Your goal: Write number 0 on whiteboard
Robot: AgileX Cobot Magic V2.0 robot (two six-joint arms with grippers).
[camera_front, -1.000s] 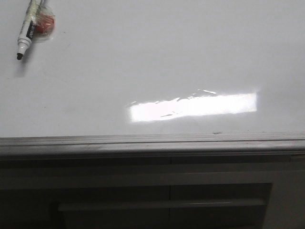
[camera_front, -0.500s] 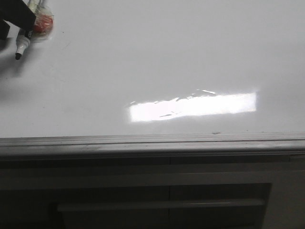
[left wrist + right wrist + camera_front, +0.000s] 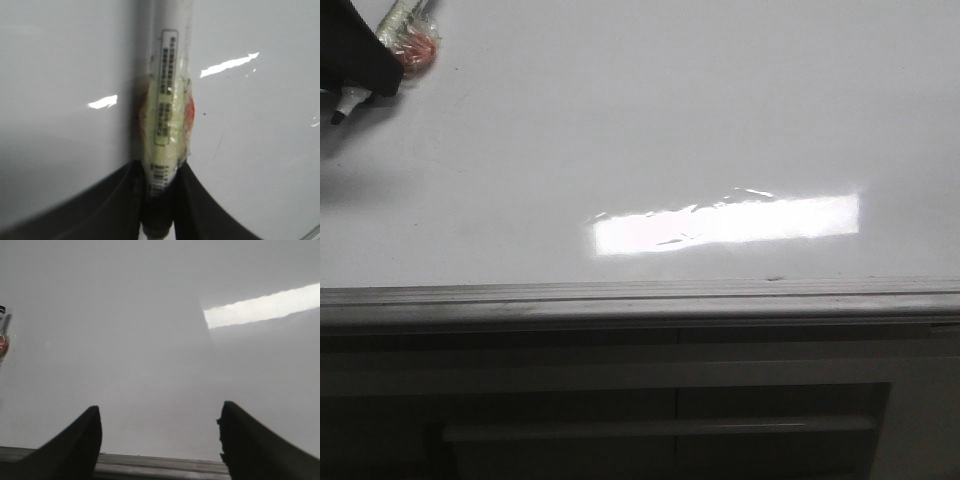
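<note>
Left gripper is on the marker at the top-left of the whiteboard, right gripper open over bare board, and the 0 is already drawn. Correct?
Not quite: no 0 is drawn. The front view shows the whiteboard unmarked, with only a light glare on it. The rest holds: the left gripper has its fingers either side of the marker at the board's top-left, and the right gripper is open over bare board.

Left pincer (image 3: 157,220) apparently clamped; right pincer (image 3: 159,440) spread wide.
</note>
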